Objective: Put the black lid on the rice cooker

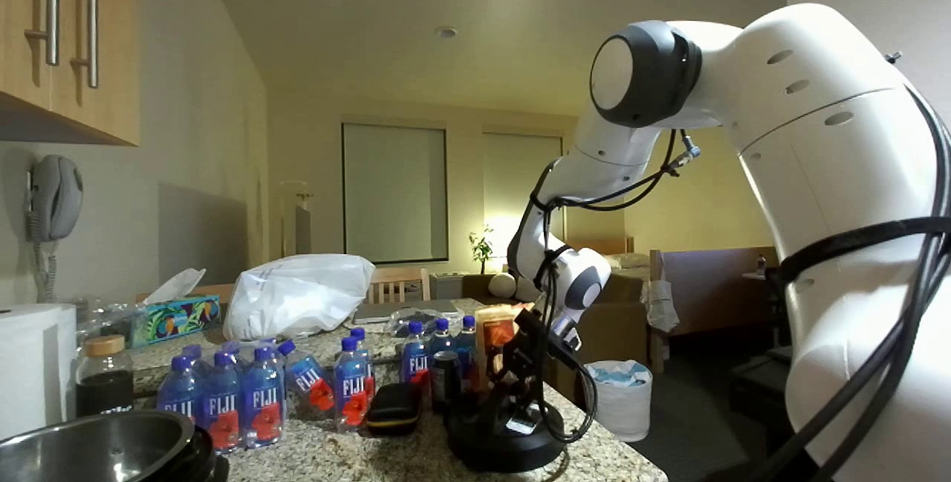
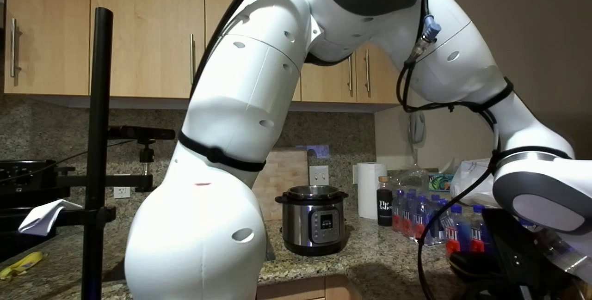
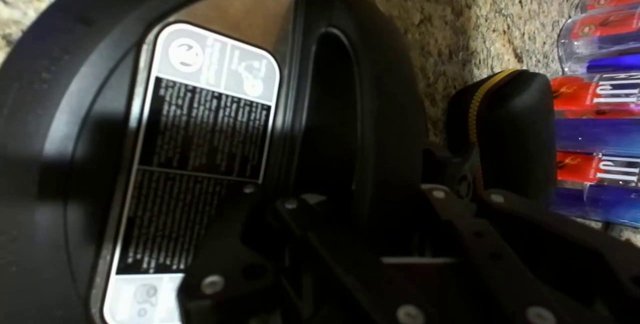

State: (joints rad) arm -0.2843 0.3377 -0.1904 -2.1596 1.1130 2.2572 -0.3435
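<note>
Bright, warm light glows beside a leafy plant (image 1: 481, 248), the Franka Panda arm (image 2: 199, 230) partly washes out, and label text (image 3: 200, 134) blurs on the dim, shadowed black lid (image 3: 385, 109).

In an exterior view, lid (image 1: 483, 439) rests on countertop (image 1: 319, 461); case (image 1: 394, 409) just left of it, bottles (image 1: 349, 382) behind both. In an exterior view, rice cooker (image 2: 300, 226) stands on countertop; cutting board (image 2: 287, 173) behind, to the left; paper towel roll (image 2: 369, 191) behind, to the right.
</note>
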